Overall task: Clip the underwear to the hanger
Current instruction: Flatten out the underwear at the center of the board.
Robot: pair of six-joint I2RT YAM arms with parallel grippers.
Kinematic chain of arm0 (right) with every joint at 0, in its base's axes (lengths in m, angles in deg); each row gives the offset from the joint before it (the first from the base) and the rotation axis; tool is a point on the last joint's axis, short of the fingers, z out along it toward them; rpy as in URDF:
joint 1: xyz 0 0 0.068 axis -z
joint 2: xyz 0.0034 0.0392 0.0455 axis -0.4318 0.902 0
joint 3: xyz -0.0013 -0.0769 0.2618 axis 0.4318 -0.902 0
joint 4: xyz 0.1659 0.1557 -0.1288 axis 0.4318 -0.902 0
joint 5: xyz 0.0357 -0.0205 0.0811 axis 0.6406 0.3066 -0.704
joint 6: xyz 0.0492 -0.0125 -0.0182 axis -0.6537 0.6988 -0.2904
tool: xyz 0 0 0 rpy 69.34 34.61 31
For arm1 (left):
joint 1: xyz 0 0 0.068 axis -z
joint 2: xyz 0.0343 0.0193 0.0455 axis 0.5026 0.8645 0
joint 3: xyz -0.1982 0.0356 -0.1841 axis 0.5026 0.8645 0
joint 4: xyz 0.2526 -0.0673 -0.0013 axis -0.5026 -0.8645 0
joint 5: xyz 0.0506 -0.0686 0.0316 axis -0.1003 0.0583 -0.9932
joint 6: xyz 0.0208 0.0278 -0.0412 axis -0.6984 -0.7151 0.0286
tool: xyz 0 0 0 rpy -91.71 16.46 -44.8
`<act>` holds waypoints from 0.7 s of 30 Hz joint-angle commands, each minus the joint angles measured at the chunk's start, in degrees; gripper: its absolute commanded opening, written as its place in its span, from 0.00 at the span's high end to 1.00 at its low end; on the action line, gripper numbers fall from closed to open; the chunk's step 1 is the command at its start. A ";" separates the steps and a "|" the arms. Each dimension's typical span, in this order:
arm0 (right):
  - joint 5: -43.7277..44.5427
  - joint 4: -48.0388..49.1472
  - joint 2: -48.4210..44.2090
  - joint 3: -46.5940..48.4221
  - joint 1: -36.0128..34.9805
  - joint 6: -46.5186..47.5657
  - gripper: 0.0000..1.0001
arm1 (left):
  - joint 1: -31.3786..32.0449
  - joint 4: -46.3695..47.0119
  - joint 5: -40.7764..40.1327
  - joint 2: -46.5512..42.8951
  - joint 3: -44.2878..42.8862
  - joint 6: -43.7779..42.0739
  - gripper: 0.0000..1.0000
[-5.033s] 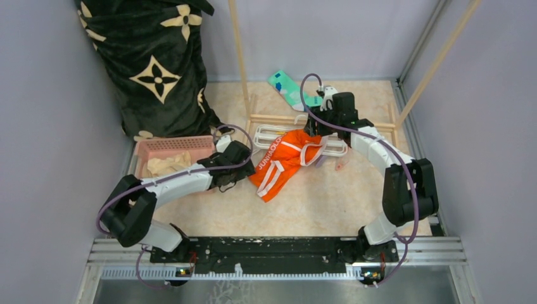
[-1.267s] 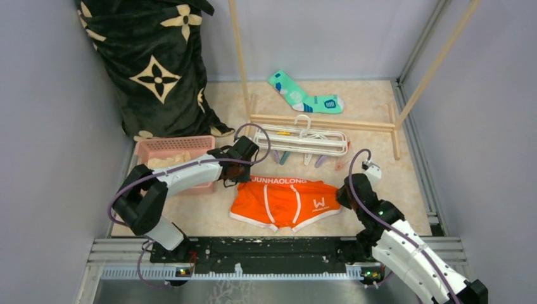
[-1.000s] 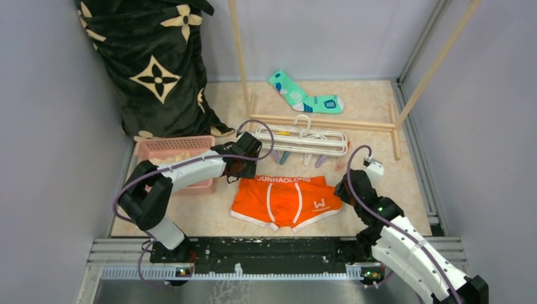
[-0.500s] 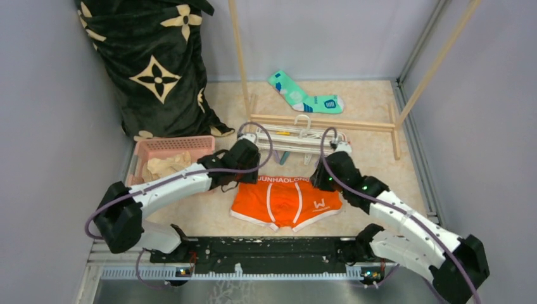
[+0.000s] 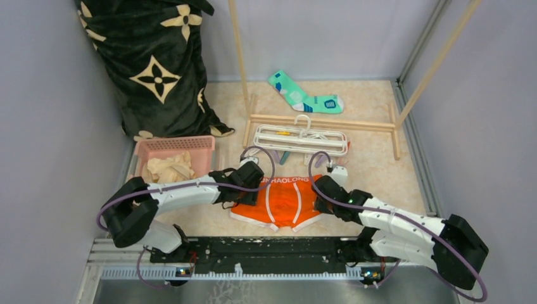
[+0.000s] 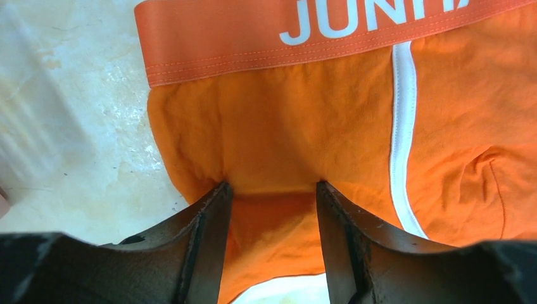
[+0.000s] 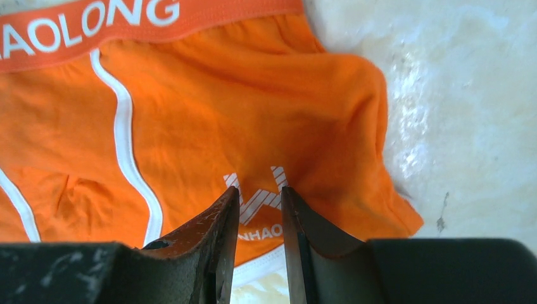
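Note:
The orange underwear (image 5: 285, 204) lies flat on the table, waistband away from me. My left gripper (image 5: 246, 193) is down on its left side. In the left wrist view the left gripper (image 6: 273, 190) is open, both fingertips (image 6: 223, 190) touching the underwear (image 6: 285, 107) about midway between the waistband and the left leg hem. My right gripper (image 5: 318, 200) is on the right leg. In the right wrist view the right gripper (image 7: 259, 193) stands narrowly open over the white W logo on the underwear (image 7: 221, 114), nothing pinched. The white hanger (image 5: 301, 139) lies flat just beyond the waistband, untouched.
A pink basket (image 5: 202, 140) with cream cloth (image 5: 168, 166) sits at the left. A teal sock (image 5: 304, 95) lies at the back. The wooden rack's base rail (image 5: 316, 121) runs behind the hanger. A black patterned blanket (image 5: 158, 63) fills the back left corner.
Both grippers have come nearer to me, from the waistband and hanger edge down onto the underwear's body. The right jaws have narrowed. The underwear lies as before.

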 commanded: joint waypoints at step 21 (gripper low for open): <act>5.92 -15.75 -7.90 16.88 -3.32 -1.01 0.58 | -0.37 -12.70 -7.41 -6.01 -3.76 6.81 0.26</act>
